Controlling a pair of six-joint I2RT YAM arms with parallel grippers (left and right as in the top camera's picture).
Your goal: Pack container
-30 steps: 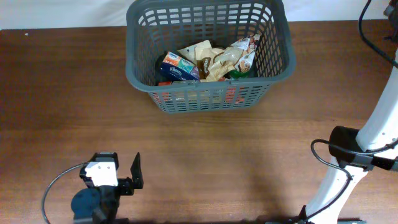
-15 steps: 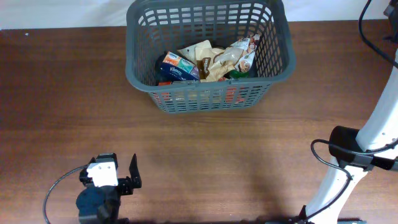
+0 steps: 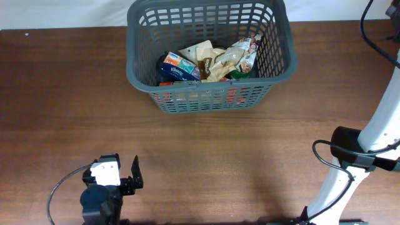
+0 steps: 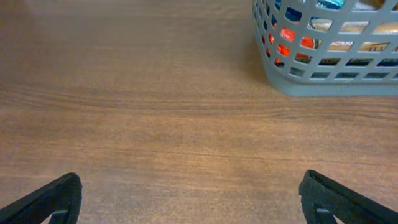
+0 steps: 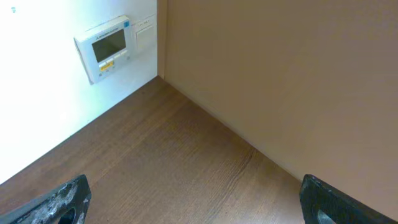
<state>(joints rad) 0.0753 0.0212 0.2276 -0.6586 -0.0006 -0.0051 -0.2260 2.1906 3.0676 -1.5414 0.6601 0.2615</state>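
The dark grey slotted container [image 3: 139,74] stands at the table's back centre. In it lie a blue box [image 3: 176,67], tan packets [image 3: 212,59] and a pale bag [image 3: 242,53]. A red item shows through the front slots [image 3: 167,97]. The container's lower left corner also shows in the left wrist view [image 4: 323,87], far ahead. My left gripper [image 3: 134,175] is low at the table's front left, well away from the container. Its jaws [image 4: 199,205] are open and empty over bare wood. My right gripper [image 5: 196,202] is open and empty, and faces the wooden table top and a wall.
The right arm [image 3: 350,150] rises at the table's right side with a black cable looped beside it. A cable [image 3: 59,187] loops left of the left arm. A wall control panel [image 5: 107,48] shows in the right wrist view.
My left arm has drawn back slightly toward the table's front edge. The container, its contents and the right arm have not moved.
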